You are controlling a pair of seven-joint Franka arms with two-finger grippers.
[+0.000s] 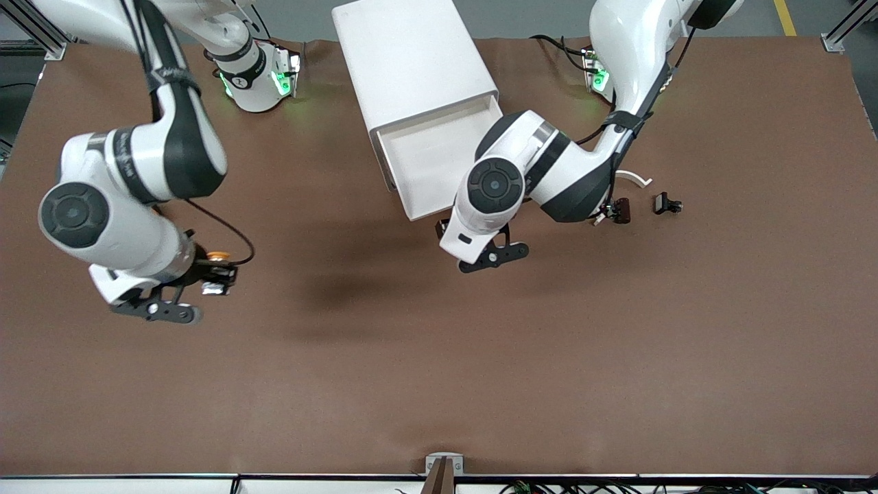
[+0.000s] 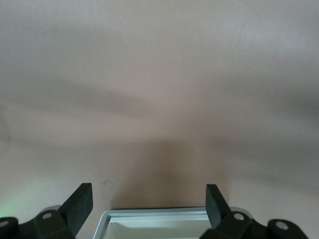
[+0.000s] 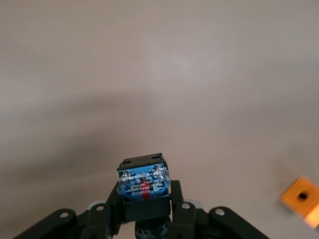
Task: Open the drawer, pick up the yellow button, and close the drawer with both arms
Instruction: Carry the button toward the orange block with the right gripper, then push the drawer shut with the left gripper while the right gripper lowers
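Right gripper [image 3: 144, 211]: we see it up in the air over bare table toward the right arm's end, its fingers clamped on the button

Button [image 3: 143, 181]: held in the right gripper; in the right wrist view we look at its blue labelled body end with a black frame, and in the front view its orange cap [image 1: 219, 256] peeks out beside the wrist

Left gripper [image 2: 148, 201]: we find it hanging just over the front edge of the pulled-out drawer, fingers [image 2: 79, 203] spread wide apart with nothing between them

Drawer [image 1: 439, 161]: pulled out of the white cabinet toward the front camera; the part of the tray we can see is bare white; in the left wrist view its rim [image 2: 154, 214] shows between the two fingers

Cabinet [image 1: 411, 58]: white box between the two arm bases, its top facing us

Orange cube [image 3: 302, 197]: we see it only in the right wrist view, lying on the table with a round hole in its upper face

Black clips [image 1: 667, 204]: two small dark pieces on the table toward the left arm's end, with a white curved band [image 1: 634, 177] beside them

Table [image 1: 480, 357]: brown surface
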